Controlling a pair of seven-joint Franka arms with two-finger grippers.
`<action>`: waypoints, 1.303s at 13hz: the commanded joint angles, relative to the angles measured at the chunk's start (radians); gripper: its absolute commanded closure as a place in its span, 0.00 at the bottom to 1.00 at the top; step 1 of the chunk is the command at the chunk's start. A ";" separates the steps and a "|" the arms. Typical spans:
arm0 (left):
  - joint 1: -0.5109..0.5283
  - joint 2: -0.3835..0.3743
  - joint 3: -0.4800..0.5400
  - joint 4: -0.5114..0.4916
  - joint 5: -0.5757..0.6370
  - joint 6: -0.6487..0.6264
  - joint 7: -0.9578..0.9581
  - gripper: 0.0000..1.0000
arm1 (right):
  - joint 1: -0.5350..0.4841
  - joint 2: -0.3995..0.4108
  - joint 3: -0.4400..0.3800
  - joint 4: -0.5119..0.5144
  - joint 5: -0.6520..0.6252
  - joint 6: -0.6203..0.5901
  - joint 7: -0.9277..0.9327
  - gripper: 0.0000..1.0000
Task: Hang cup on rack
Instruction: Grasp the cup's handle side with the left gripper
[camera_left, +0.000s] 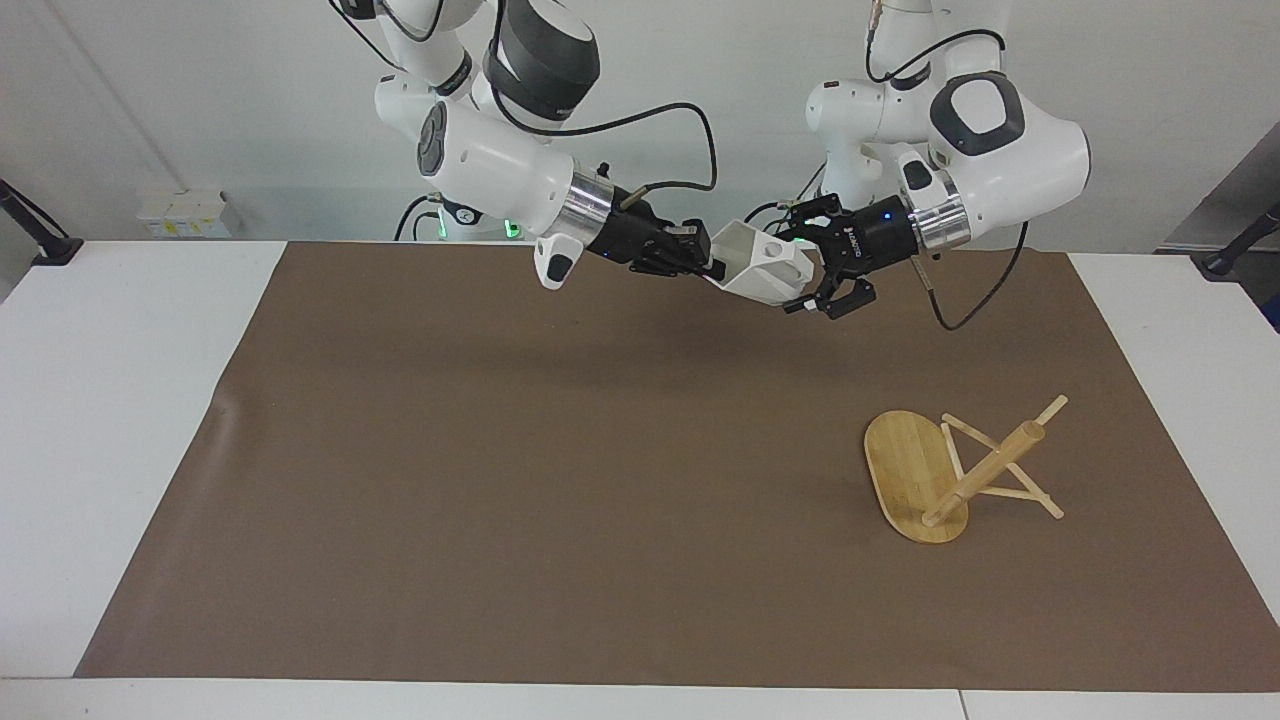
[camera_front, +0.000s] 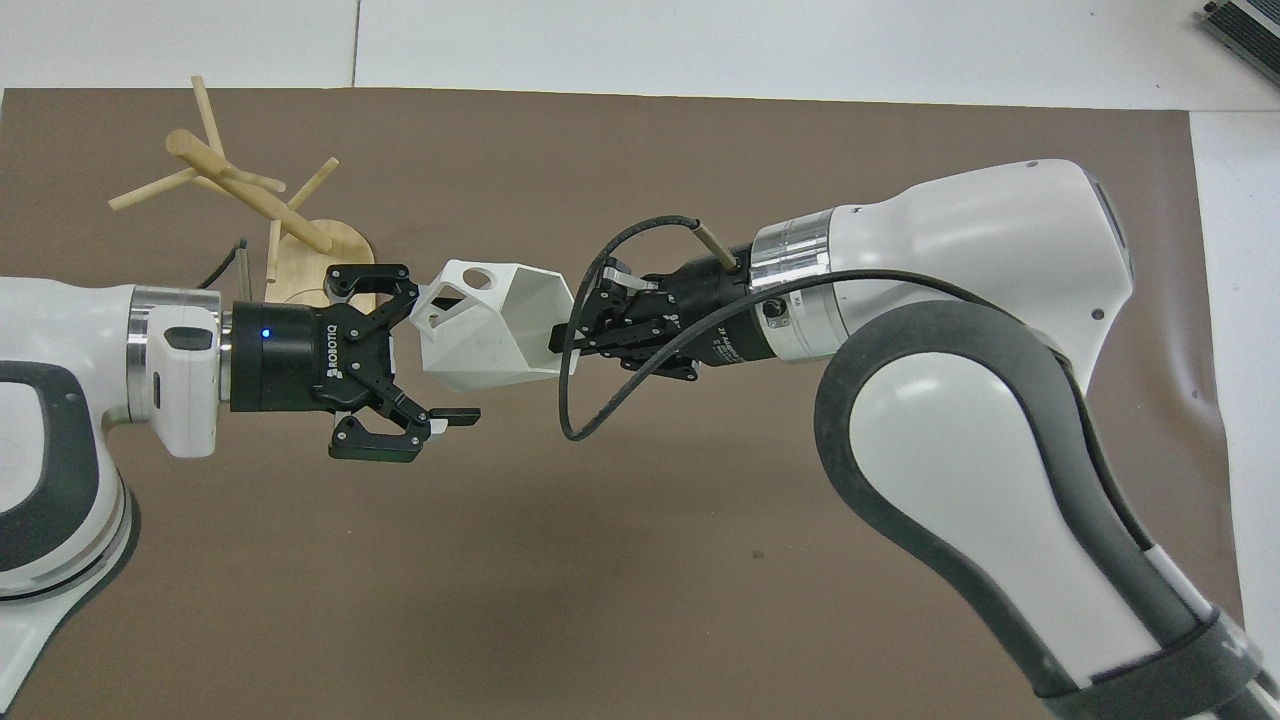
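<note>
Small white faceted cup held mid-air, above brown mat.
Clamped at rim by right pincer; left pincer spread wide around handle end, likely for handover.

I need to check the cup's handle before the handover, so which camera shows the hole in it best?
The overhead view: the cup lies sideways in the air with its handle turned up, so the round hole faces the camera. The facing view shows the handle and hole too, but smaller and slantwise.
</note>
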 joint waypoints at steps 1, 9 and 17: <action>-0.025 -0.010 0.005 -0.013 -0.019 0.027 0.015 0.51 | -0.015 -0.009 0.013 -0.009 0.019 0.002 0.005 1.00; -0.028 -0.012 0.005 -0.015 -0.019 0.030 0.010 1.00 | -0.015 -0.009 0.013 -0.009 0.019 0.003 0.007 1.00; -0.028 -0.019 0.006 -0.015 -0.019 0.030 0.004 1.00 | -0.015 -0.012 0.014 -0.009 0.017 0.017 0.017 0.00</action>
